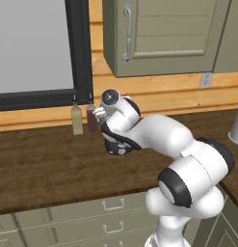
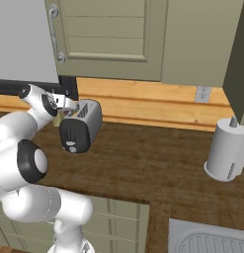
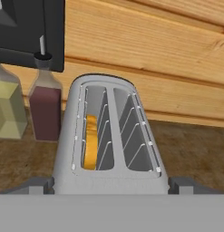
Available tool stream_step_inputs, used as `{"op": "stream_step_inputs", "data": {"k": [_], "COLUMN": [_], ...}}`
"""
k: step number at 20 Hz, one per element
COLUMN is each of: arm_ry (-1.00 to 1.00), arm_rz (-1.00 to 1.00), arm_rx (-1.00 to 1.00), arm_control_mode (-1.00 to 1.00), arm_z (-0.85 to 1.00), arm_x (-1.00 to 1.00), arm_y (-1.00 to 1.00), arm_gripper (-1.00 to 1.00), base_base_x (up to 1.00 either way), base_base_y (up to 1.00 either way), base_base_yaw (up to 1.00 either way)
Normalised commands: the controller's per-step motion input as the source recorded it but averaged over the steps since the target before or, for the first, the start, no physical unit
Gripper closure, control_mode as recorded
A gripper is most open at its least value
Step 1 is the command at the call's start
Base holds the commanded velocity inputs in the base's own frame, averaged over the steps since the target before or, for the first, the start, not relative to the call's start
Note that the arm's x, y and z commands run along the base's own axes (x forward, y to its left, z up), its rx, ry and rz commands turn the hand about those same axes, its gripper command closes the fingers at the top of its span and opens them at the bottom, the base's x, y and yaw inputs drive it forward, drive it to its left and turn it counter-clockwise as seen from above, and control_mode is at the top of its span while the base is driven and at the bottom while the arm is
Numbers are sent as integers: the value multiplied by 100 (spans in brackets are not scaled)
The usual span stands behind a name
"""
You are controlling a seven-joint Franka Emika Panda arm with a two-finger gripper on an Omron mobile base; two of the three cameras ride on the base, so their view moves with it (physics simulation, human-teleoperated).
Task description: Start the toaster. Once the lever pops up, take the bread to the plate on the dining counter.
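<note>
Left base view: the arm (image 1: 188,164) folds forward over the dark wood worktop (image 1: 48,169), its wrist turned toward the back wall. The hand's end sits close to two bottles, one pale yellow (image 1: 77,119) and one dark red (image 1: 92,118), standing side by side against the wall under the black window frame. The jaws are hidden behind the wrist here.

Right base view: the toaster (image 2: 81,126) stands on the worktop near the wall, its black end panel facing the camera, the round dial (image 2: 71,143) low on that panel. The gripper (image 2: 69,105) is over the toaster's near top end, close to the body; contact cannot be judged. Lever too small to make out. A paper towel roll (image 2: 226,150) stands well apart to the right.

Hand view: the toaster lies straight ahead of the jaws, slots running away from them. The bread (image 3: 90,142) sits sunk in the left slot, only its yellow-tan edge showing. The two dark fingertips (image 3: 34,185) stand spread wide, one to either side of the toaster's near end, gripping nothing. Both bottles stand beyond and left.
</note>
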Motion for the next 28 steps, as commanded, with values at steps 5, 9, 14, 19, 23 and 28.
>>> {"op": "stream_step_inputs", "data": {"k": [5,9,14,19,23,28], "arm_ry": [0,0,0,0,0,0], "arm_rz": [0,0,0,0,0,0], "arm_rx": [0,0,0,-1,0,0], "arm_control_mode": [-100,-100,-100,-100,-100,-100], "arm_z": [0,0,-2,-5,-3,-5], "arm_x": [1,0,0,1,0,0], "arm_y": [0,0,0,2,0,0], "arm_gripper": [-100,-100,-100,-100,-100,-100], "base_base_x": [0,0,0,0,0,0], "base_base_y": [0,0,0,0,0,0], "base_base_yaw": [0,0,0,0,0,0]}}
